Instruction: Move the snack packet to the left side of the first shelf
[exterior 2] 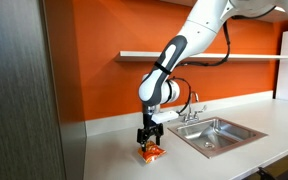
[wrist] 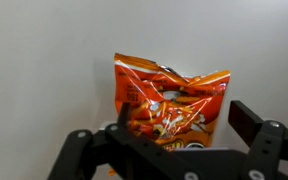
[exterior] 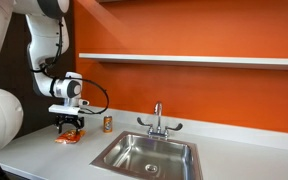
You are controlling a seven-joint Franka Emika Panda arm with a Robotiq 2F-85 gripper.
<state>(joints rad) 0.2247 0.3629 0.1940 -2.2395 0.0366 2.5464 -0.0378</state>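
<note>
The orange-red snack packet (exterior: 68, 139) lies flat on the grey countertop (exterior: 34, 152) to the side of the sink; it also shows in an exterior view (exterior 2: 152, 153). My gripper (exterior: 70, 127) points straight down just over it, as seen in both exterior views (exterior 2: 147, 142). In the wrist view the packet (wrist: 169, 90) lies between the two spread fingers of the gripper (wrist: 184, 112), which is open; neither finger presses it. The first shelf (exterior: 184, 59) is a long white board high on the orange wall, well above the gripper, also in an exterior view (exterior 2: 204, 56).
A small upright can (exterior: 108, 123) stands on the counter beside the packet. A steel sink (exterior: 149, 155) with a faucet (exterior: 158, 118) sits further along, seen also in an exterior view (exterior 2: 219, 132). A dark tall panel (exterior 2: 24, 90) borders the counter's end.
</note>
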